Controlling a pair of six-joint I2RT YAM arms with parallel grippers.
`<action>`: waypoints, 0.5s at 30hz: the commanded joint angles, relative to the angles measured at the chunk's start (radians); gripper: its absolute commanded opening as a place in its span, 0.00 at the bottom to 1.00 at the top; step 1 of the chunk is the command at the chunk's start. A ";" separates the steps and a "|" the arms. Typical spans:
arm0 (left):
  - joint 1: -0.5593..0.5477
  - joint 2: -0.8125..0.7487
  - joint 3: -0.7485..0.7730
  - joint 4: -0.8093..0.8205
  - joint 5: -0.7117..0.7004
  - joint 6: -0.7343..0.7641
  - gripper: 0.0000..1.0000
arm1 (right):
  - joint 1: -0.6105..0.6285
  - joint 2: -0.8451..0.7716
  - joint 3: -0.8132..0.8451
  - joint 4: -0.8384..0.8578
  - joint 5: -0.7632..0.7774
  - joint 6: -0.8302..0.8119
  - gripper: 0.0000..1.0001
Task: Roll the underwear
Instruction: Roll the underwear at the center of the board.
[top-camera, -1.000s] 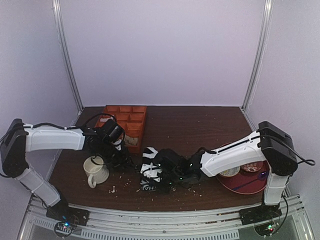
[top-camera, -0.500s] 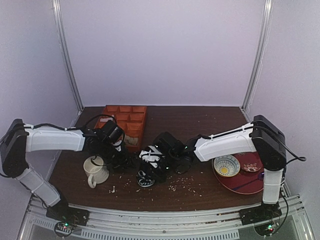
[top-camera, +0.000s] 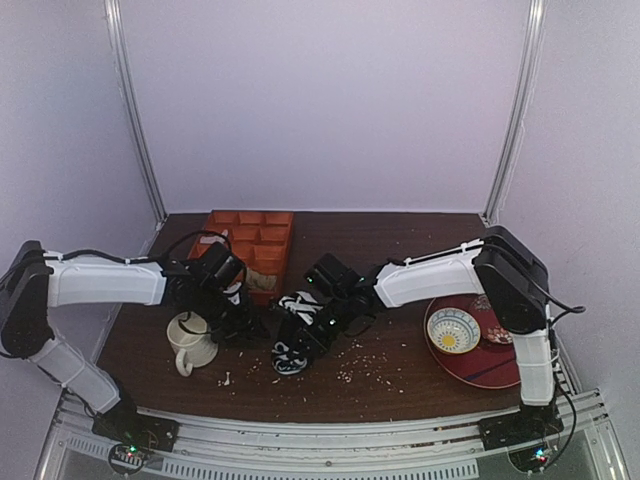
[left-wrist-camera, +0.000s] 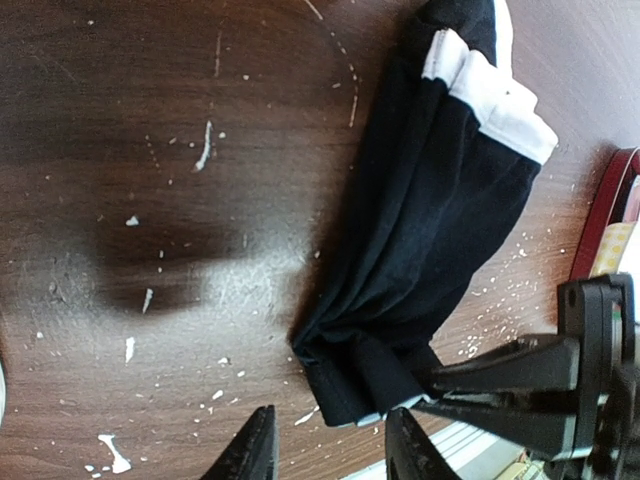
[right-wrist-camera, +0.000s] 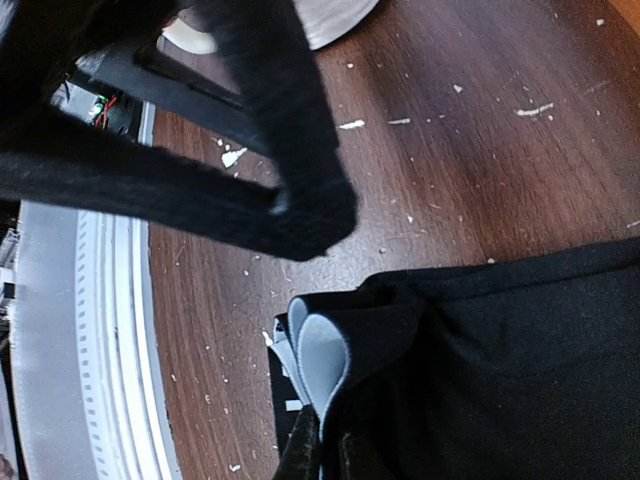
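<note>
Underwear (top-camera: 297, 335): black, white-edged, on table (top-camera: 420, 260); right gripper (right-wrist-camera: 320, 455) pinching its edge; left gripper (left-wrist-camera: 325, 450) open, empty.

Both arms wear white shells over black joints, black cables looping along them to a black left end effector (top-camera: 243, 322) and right end effector (top-camera: 318, 328).

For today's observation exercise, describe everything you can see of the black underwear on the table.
The underwear is soft black fabric with a white band at one end. It lies bunched and creased in a long strip on the brown table, among pale crumbs. The right claw is shut on its folded lower end, where a pale edge shows. The left claw hangs open beside that end, not touching. A second black piece cannot be told apart.
</note>
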 joint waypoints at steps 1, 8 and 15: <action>0.007 -0.026 -0.013 0.027 0.011 0.013 0.51 | -0.026 0.046 0.050 -0.058 -0.098 0.041 0.00; 0.007 -0.032 -0.026 0.037 0.017 0.020 0.50 | -0.067 0.118 0.110 -0.074 -0.180 0.105 0.00; 0.005 -0.043 -0.048 0.068 0.033 0.055 0.50 | -0.103 0.164 0.147 -0.039 -0.246 0.184 0.00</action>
